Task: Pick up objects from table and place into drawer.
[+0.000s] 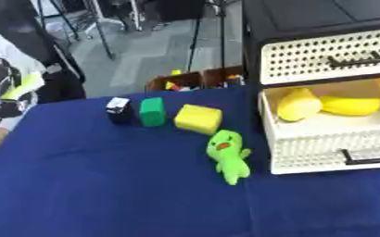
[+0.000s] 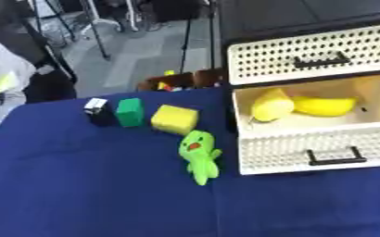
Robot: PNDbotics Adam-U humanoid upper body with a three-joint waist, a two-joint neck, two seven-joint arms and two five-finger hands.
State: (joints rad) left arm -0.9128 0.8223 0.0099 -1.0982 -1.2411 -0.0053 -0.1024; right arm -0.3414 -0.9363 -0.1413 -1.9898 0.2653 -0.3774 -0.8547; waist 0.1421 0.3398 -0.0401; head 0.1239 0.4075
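Four items waited on surface near open drawer, easy reach; two yellow toys already inside. We saw no robot hand; state unknown.

Beyond the far edge of the blue-covered table lies a grey floor, lit evenly and a little glossy. Thin black stand legs rise from it, perhaps tripods, with more dark poles toward the upper left. Just behind the table's edge sits a low brown box holding small colourful items too blurred to identify
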